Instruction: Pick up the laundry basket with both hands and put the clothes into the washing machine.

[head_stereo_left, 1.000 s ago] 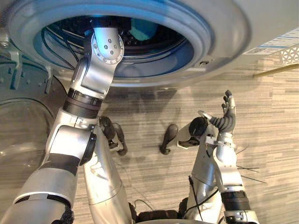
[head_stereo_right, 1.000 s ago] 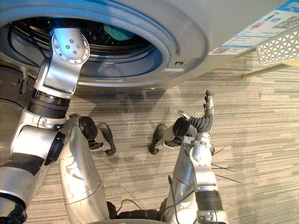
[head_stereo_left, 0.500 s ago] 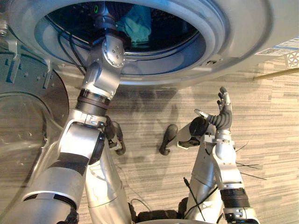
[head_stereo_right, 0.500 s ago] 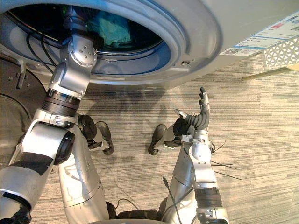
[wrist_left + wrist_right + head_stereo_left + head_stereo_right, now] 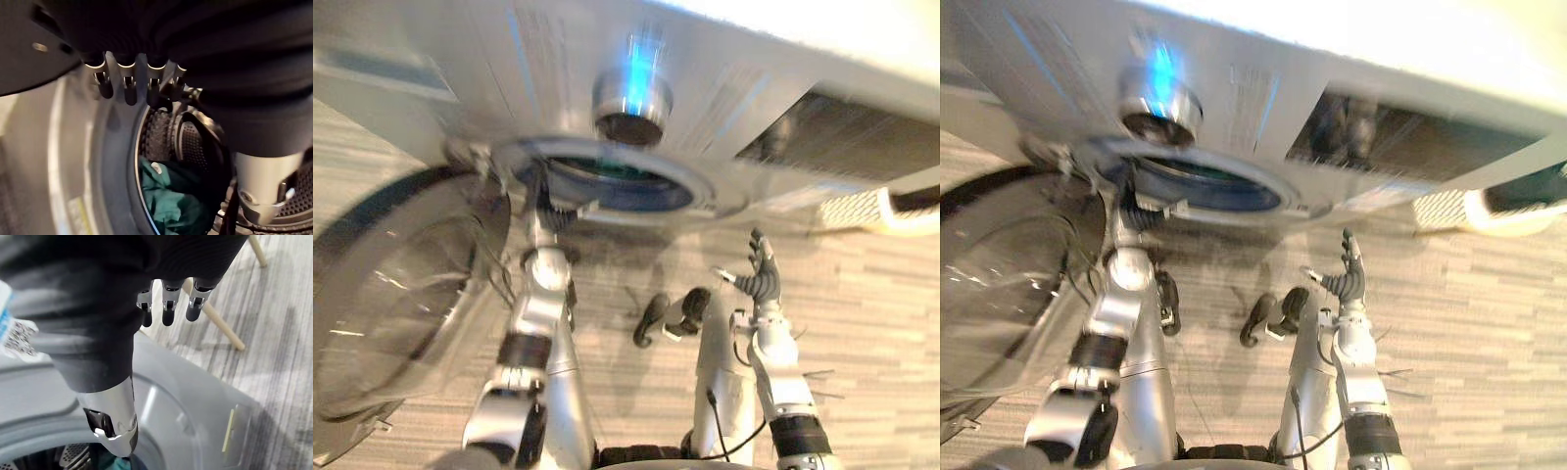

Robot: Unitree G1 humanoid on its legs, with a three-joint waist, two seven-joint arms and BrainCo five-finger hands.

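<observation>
Found left hand at drum mouth, fingers slack, empty; clothes deeper, straight ahead. Right hand spread, farther off.

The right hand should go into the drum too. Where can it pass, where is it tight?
Free: the right side of the washing machine's opening, and the bare floor between the right hand and the laundry basket. Tight: the opening's left side, where the left hand reaches in beside the open door.

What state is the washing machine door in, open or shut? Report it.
Open. The door is swung out to the left, and teal clothes lie inside the drum.
</observation>
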